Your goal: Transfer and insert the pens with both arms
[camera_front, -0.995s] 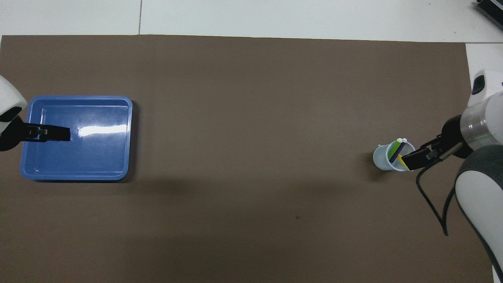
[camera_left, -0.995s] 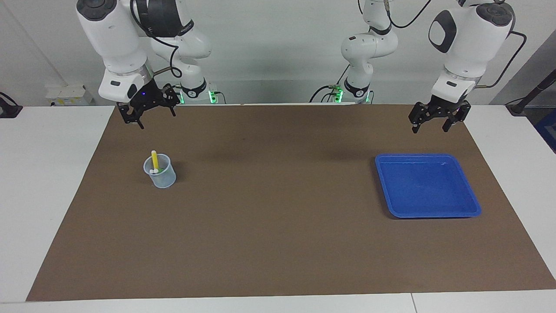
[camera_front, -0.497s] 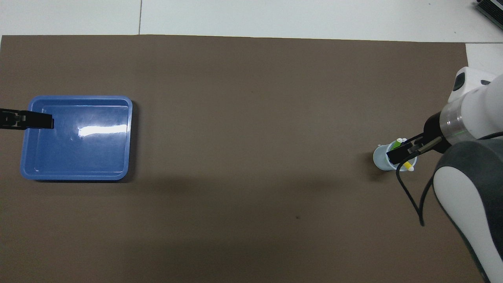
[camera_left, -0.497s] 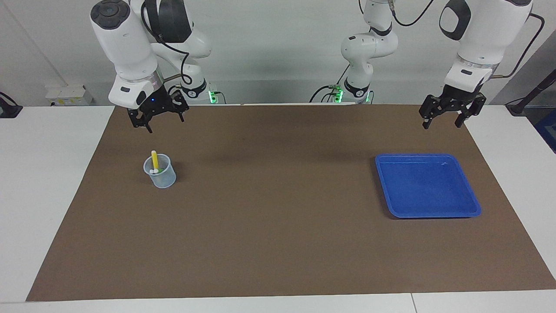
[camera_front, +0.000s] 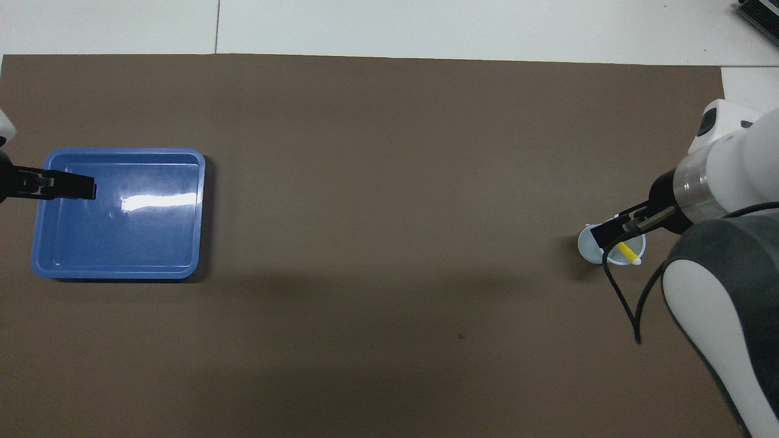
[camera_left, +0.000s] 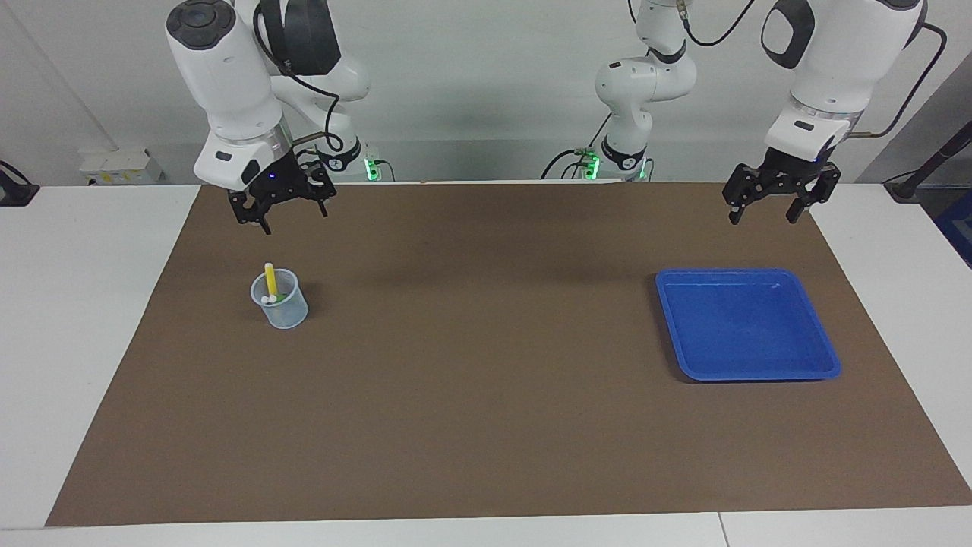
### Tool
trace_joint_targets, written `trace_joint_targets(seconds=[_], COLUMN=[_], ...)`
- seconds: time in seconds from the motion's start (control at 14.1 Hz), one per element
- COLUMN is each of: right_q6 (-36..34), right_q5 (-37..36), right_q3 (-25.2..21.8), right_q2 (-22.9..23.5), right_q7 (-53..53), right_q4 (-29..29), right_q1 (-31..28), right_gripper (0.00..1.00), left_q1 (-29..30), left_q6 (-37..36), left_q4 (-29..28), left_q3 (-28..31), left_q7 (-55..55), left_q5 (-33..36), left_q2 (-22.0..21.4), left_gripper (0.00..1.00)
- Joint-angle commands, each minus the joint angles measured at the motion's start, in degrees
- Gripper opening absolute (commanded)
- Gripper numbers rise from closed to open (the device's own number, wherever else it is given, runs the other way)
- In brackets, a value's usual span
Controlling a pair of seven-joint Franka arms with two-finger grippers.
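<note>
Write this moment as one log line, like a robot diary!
pens: in cup | tray: holds nothing | left tool: open, raised | right tool: open, raised

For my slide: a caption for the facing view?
Both open grippers, left and right, hover above the mat; pens in cup, tray bare.

Mat (camera_left: 486,365) middle open; cup (camera_left: 279,300), tray (camera_left: 748,325) at ends

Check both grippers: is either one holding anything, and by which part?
Nothing is held. The right gripper hangs open above the cup of pens; the left gripper hangs open near the blue tray.
</note>
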Motion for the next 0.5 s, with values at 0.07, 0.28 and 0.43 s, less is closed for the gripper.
trace_joint_targets(seconds=[0.07,0.28,0.43], right_q6=[0.3,0.39,0.3], right_q5=[-0.07,-0.15,-0.15], right_q3=[-0.63,-0.63,-0.63], right_q2=[0.74,0.74,0.83], right_q7=[2.27,4.74,4.83], right_q4=[0.95,1.13,1.39], right_q1=[0.17,0.17,0.17], right_gripper=[1.0,1.0,1.0], left_q1=[-1.75,-2.37,-2.46], left_q6=[-3.64,-3.2,-3.38], left_q4=[4.94,5.03,5.2], left_q3=[1.5,2.38,2.38], left_q7=[-0.03,-0.03,-0.12], left_q5=[0.32,0.32,0.32], left_q2=[2.56,2.74,2.92], left_gripper=[1.0,1.0,1.0])
